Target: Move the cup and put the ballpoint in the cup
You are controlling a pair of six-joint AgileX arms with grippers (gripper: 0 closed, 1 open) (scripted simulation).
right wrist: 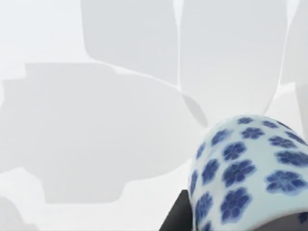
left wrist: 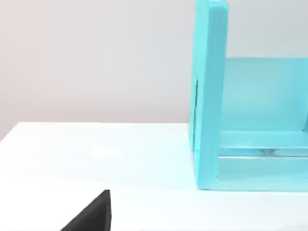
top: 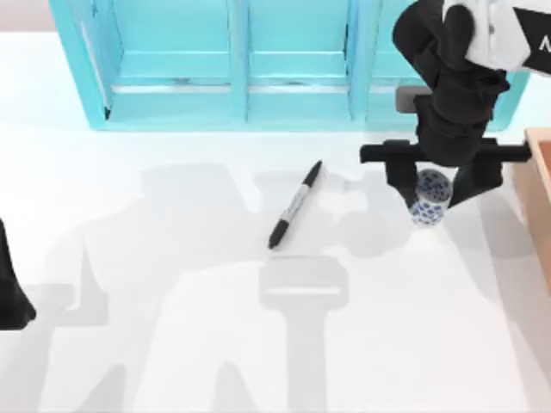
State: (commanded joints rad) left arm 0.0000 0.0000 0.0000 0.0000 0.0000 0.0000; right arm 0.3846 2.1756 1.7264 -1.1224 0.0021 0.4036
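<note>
right gripper is gripping the cup between its jaws at the table's right side, apparently lifted. pen is lying flat mid-table, untouched, so insertion is pending. left arm is sitting parked at left edge, jaws can't tell.

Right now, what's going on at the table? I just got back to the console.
The right hand sits at the table's right side, around the cup, a white cup with blue flowers that also shows in the lower right corner of the right wrist view. Whether it is lifted off the table I cannot tell. The ballpoint lies flat near the middle of the table, apart from the cup, in front of the turquoise shelf. The left arm is parked at the left edge.
</note>
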